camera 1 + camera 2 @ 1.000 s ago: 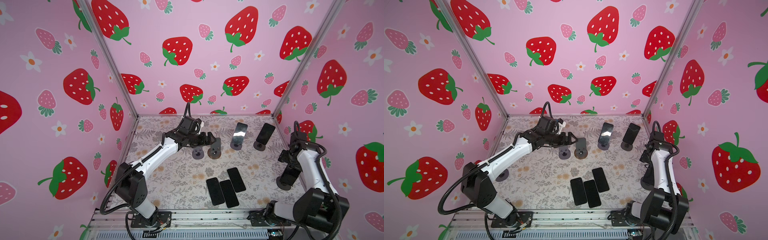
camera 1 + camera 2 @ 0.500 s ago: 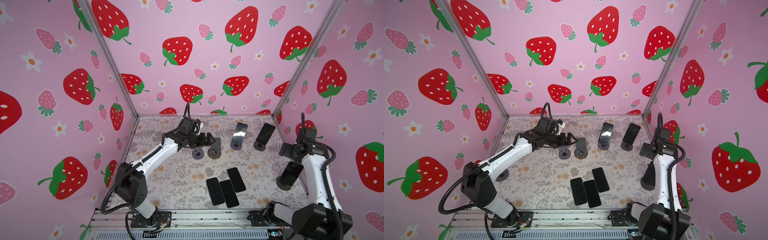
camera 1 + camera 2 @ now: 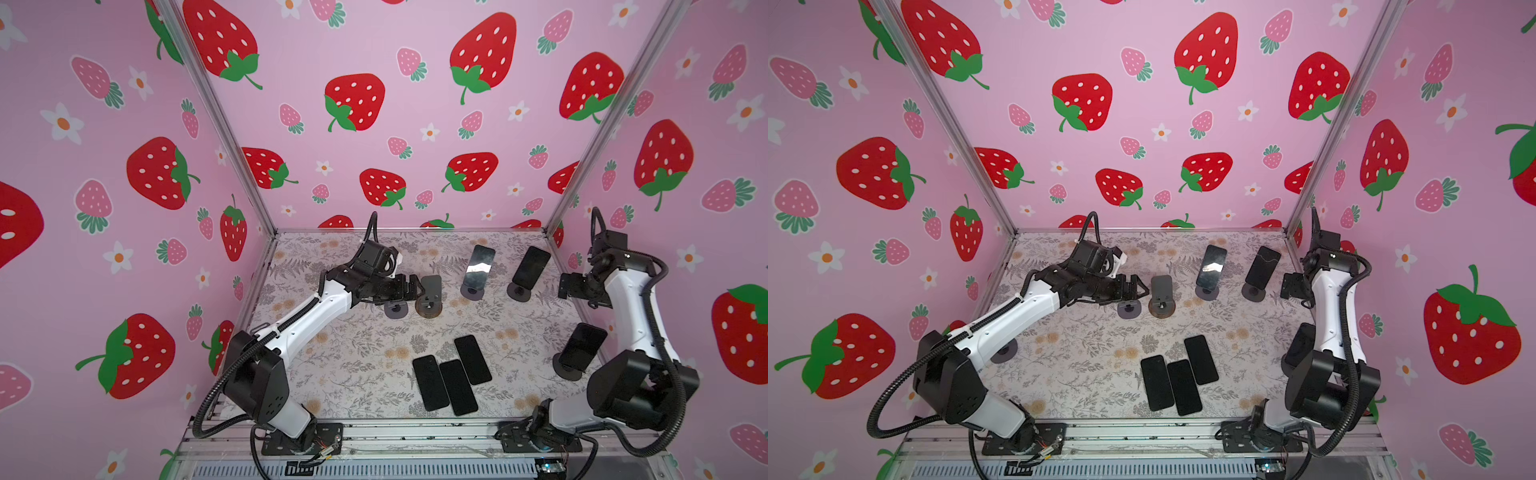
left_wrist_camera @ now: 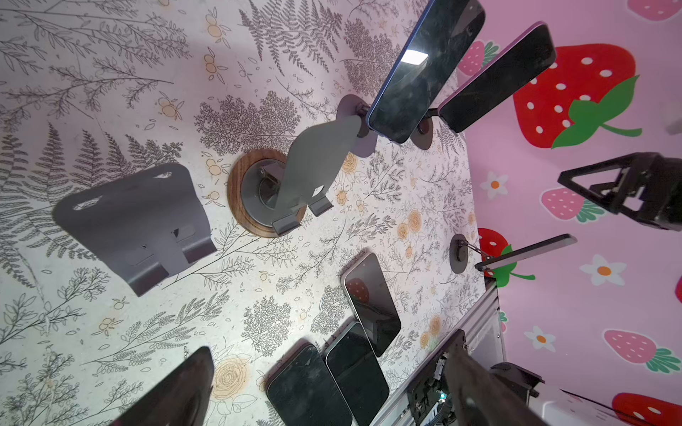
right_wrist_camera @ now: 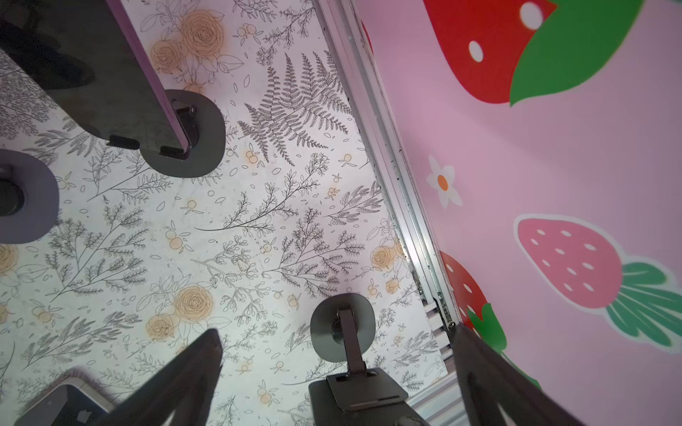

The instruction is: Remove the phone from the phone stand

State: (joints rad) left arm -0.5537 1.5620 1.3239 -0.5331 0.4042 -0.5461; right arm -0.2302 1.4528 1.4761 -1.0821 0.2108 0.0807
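Your left end effector and right end effector both gape empty, so as you lower the right one onto the phone leaning on its stand near the counter's right edge, a skewed approach could topple that light stand.

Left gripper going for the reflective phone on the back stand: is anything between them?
Yes. In a top view, the empty stand on the wooden base stands directly between the open left gripper and that phone, close in front of the gripper.
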